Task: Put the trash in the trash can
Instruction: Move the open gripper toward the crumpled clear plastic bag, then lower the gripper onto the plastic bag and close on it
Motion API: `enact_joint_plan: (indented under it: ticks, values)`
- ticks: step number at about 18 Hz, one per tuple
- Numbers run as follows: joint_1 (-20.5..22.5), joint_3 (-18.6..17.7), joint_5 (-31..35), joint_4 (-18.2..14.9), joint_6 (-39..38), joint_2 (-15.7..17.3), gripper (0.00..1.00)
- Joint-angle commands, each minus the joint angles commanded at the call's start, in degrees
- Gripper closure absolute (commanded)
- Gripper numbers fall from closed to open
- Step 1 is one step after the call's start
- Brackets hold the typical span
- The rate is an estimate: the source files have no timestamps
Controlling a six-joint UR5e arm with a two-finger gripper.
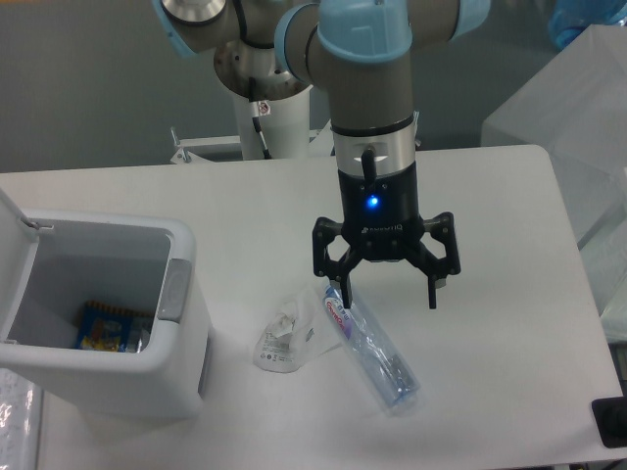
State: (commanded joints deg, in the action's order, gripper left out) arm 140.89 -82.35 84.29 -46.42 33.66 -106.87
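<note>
1. Pincer [382, 300] open, our fingers hang high above the water bottle's [370, 344] labelled end.
2. Bottle and crumpled wrapper [285, 336] lie on the table [490, 294].
3. Trash can [108, 323] left, lid up.

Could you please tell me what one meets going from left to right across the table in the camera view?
trash can with its lid open → crumpled wrapper → water bottle, with the open gripper above its upper end.
</note>
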Motion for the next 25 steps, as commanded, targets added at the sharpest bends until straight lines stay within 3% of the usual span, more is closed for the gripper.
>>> enact_joint_plan:
  ticks: [3,12,20,25]
  values:
    - [-0.2,-1.8,0.0,3.8,-0.5,-0.7,0.00]
    - [-1.1,-5.7,0.0,4.0,3.1,-2.6,0.00]
    - [-2.1,-14.6,2.4,4.0,18.0,-2.7,0.00]
    - [-3.3,-18.5,4.7,3.8,20.6,-4.0,0.00]
